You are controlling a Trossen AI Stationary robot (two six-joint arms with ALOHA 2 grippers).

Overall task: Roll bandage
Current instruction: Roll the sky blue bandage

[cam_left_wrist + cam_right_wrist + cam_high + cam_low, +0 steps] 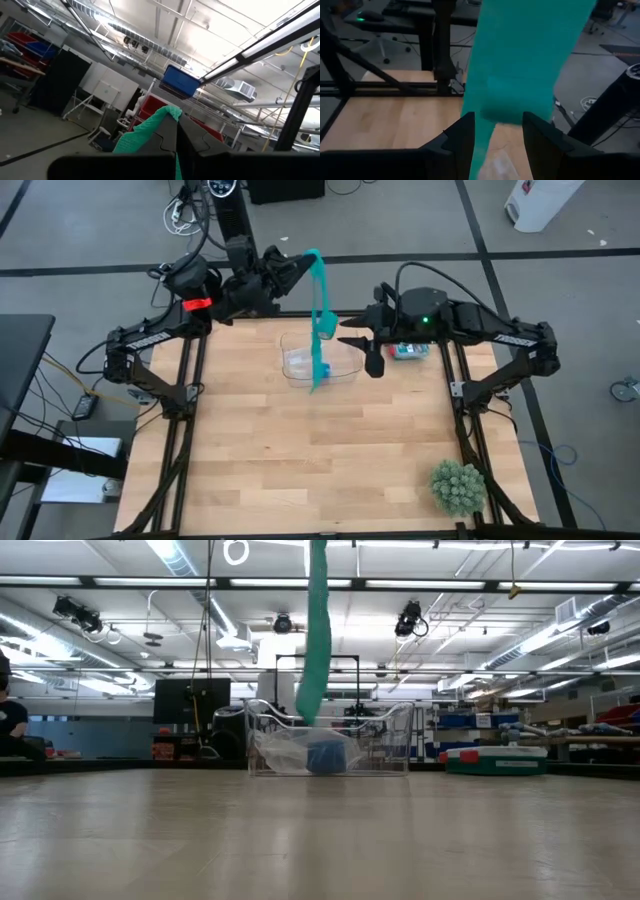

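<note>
High view: the left gripper is raised over the far edge of the wooden table and is clamped on the top end of the bandage, a long teal ribbon that hangs down from it in the air in front of a clear plastic bin standing at the far middle of the table. The right gripper reaches in from the right, level with the hanging strip just beside the bin's right side; in the right wrist view its two dark fingers stand spread apart with the bandage hanging between them, not pinched. From table height the bandage drops straight down in front of the bin, its lower end free in the air; inside the bin a blue roll lies among crumpled clear plastic. The left wrist view shows the teal end draped over that arm's closed fingers. A small green plant sits at the table's near right corner, and a teal-and-red object lies near the far right edge.
</note>
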